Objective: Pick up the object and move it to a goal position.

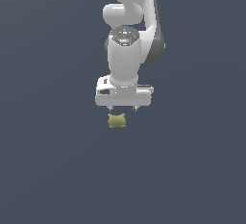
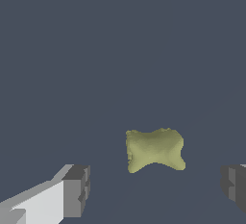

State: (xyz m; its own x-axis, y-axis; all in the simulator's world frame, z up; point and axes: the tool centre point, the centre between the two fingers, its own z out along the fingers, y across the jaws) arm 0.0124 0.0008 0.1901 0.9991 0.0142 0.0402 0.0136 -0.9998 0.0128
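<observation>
Gripper [image 2: 156,189] with its two blocky grey fingertips [image 2: 77,189] spread wide and released, nothing held between them; each pad is flat-faced and square-edged, one mounted on a smooth white finger body. The object [image 2: 154,150], a small olive-yellow blob with a soft, lumpy, matte surface and short pointed nubs at its four corners, lies between the lines of the two fingertips but apart from both, pinched slightly inward along its sides like a cushion. In the exterior view the object [image 1: 116,120] sits just below the gripper [image 1: 123,108], narrower than the glossy white hand. Above the hand rises the rounded white arm [image 1: 126,50] with a dark grey joint.
</observation>
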